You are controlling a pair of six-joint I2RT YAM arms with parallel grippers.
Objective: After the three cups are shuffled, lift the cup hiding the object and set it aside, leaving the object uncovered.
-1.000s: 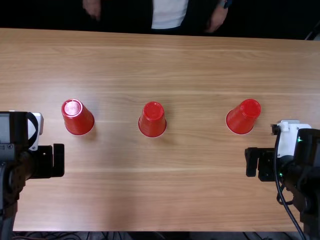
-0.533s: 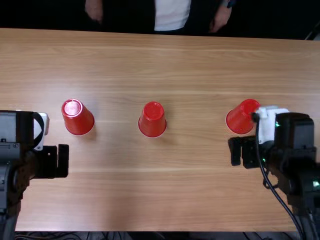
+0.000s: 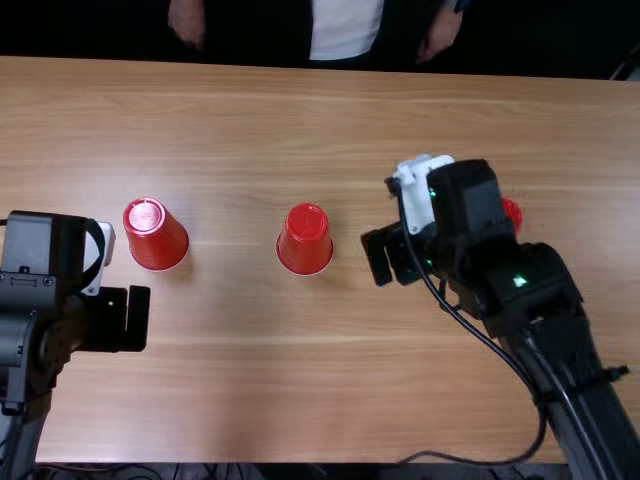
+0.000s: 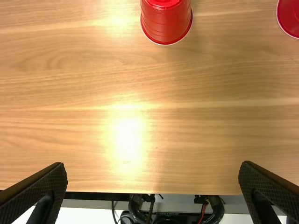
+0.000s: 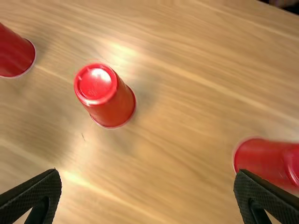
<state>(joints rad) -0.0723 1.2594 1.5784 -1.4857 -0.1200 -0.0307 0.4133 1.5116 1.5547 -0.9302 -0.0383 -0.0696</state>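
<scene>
Left gripper (image 3: 128, 318): over the table's (image 3: 320, 110) near left part, on the near side of the left cup, apart from it; fingers spread wide, holding nothing.
Left cup (image 3: 155, 235): upside down on the table, left end of the row.
Middle cup (image 3: 305, 240): upside down, centre of the row, well apart from the left cup.
Right gripper (image 3: 385, 258): just right of the middle cup, not touching; fingers spread wide, holding nothing.
Right cup (image 3: 511, 212): right end of the row, mostly covered from above by the right arm (image 3: 520, 290).
Object: cannot tell which cup covers it.
</scene>
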